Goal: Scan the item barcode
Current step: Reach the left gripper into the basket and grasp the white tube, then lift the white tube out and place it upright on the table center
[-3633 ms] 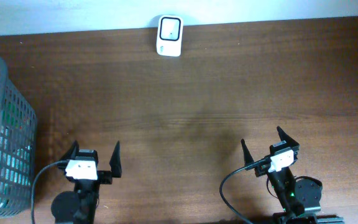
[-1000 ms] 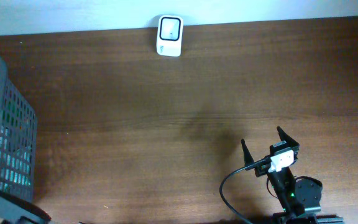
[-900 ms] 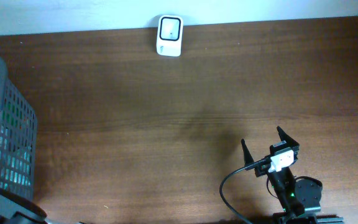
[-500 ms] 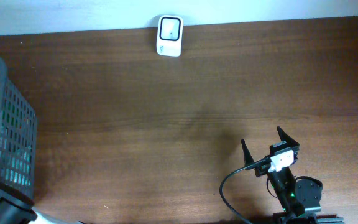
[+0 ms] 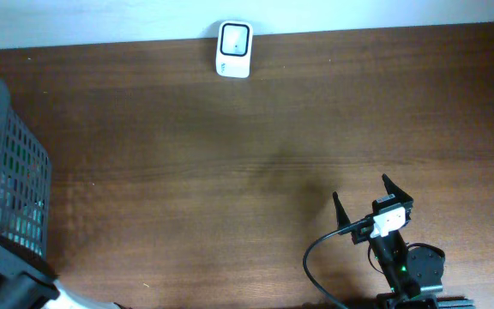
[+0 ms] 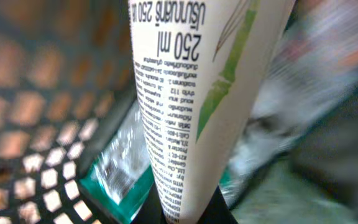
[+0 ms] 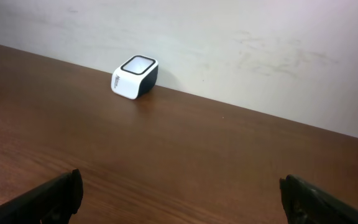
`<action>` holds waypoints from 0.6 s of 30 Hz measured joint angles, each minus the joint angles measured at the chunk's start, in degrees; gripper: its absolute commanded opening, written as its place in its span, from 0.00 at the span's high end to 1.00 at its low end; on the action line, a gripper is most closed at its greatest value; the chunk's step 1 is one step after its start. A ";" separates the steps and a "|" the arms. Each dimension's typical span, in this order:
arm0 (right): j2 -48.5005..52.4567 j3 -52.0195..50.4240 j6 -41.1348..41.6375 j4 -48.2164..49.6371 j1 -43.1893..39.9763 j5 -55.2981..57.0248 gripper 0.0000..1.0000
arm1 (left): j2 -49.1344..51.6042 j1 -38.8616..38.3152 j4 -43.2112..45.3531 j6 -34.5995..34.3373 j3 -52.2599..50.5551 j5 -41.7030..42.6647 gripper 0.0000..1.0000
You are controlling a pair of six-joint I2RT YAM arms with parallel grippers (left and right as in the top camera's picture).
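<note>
The item, a white tube (image 6: 191, 93) with small black print and a green bamboo drawing, fills the left wrist view inside the basket. My left gripper (image 6: 191, 210) is shut on its narrow end, a black finger (image 6: 151, 214) on either side. Its barcode is out of view. From overhead, only part of the left arm (image 5: 7, 279) shows at the basket (image 5: 15, 172). The white scanner (image 5: 233, 38) stands at the table's far edge and shows small in the right wrist view, scanner (image 7: 135, 77). My right gripper (image 5: 370, 206) rests open near the front edge, right gripper (image 7: 182, 199) empty.
The dark mesh basket stands at the left table edge. Inside it, a green packet (image 6: 126, 171) and crinkled clear wrappers (image 6: 272, 124) lie under the tube. A pale wall (image 7: 229, 43) runs behind the scanner. Brown table (image 5: 256, 154) lies between the scanner and the arms.
My left gripper's jaws have closed onto the white tube inside the basket, and the left arm moved far across to the basket. The right arm has not moved.
</note>
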 measured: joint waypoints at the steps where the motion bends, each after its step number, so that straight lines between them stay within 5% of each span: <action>1: 0.00 0.00 0.00 0.00 0.00 0.00 0.02 | -2.25 -1.88 0.11 -0.04 1.38 0.17 1.00; 12: 0.00 0.00 0.02 0.00 0.00 0.00 0.01 | -30.32 -15.10 3.98 -2.82 6.34 0.85 1.00; 18: 0.00 0.00 -0.02 0.00 0.00 0.00 0.02 | -34.69 -27.52 -4.92 -9.51 6.56 6.82 1.00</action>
